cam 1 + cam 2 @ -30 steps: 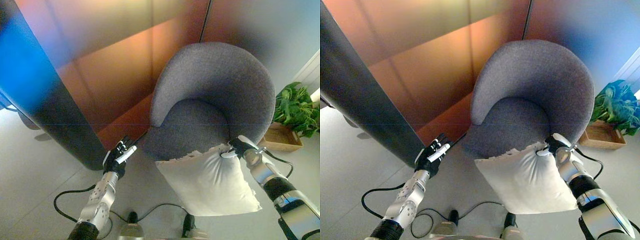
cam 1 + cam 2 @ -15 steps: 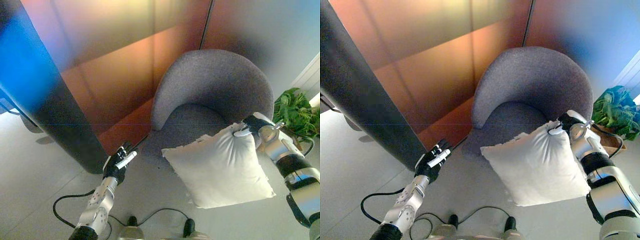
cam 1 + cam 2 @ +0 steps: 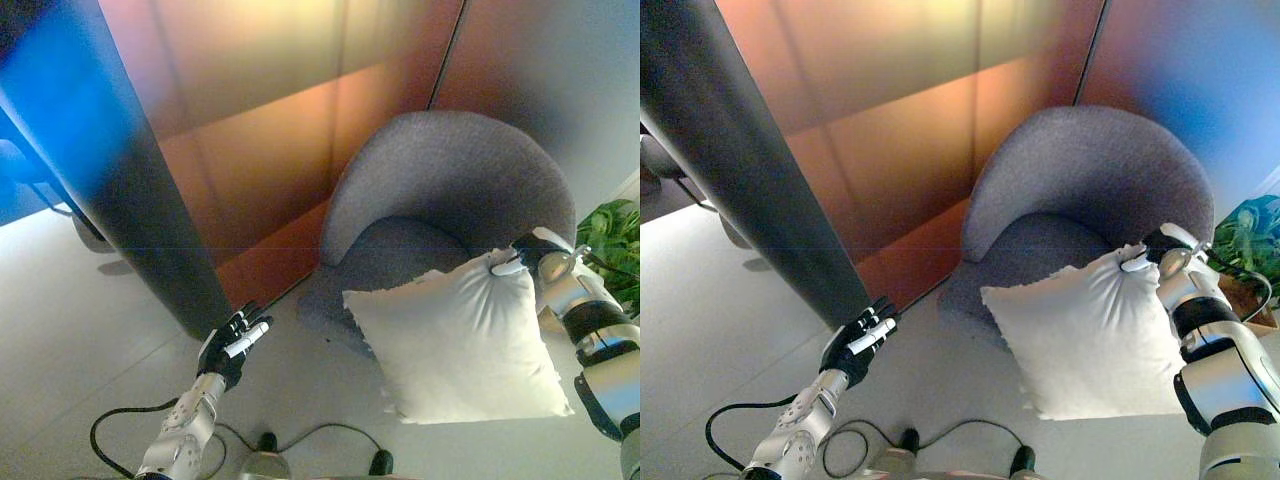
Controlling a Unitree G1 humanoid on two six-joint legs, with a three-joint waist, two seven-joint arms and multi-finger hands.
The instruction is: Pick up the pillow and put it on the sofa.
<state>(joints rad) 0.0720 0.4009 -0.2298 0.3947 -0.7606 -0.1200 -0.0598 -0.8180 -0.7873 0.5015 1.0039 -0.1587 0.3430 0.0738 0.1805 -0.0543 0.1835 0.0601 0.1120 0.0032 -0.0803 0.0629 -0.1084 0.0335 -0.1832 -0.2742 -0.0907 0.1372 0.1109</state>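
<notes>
A white square pillow [image 3: 460, 340] hangs in front of the grey round armchair [image 3: 455, 190], covering part of the seat's front edge. My right hand [image 3: 530, 256] is shut on the pillow's upper right corner, beside the chair's right arm. My left hand [image 3: 228, 345] hovers low over the floor to the left of the chair, fingers straight and holding nothing. In the right eye view the pillow [image 3: 1090, 335] and right hand [image 3: 1160, 252] show the same grip.
A dark round column [image 3: 130, 190] rises at the left, close to my left hand. Orange-brown wall panels [image 3: 270, 130] stand behind the chair. A green potted plant [image 3: 615, 235] in a wooden box sits right of the chair. Light grey floor [image 3: 90, 350] lies below.
The camera has shifted, moving the whole scene rightward. The pillow stays held by my right hand but now higher before the seat. My left hand sits a little lower.
</notes>
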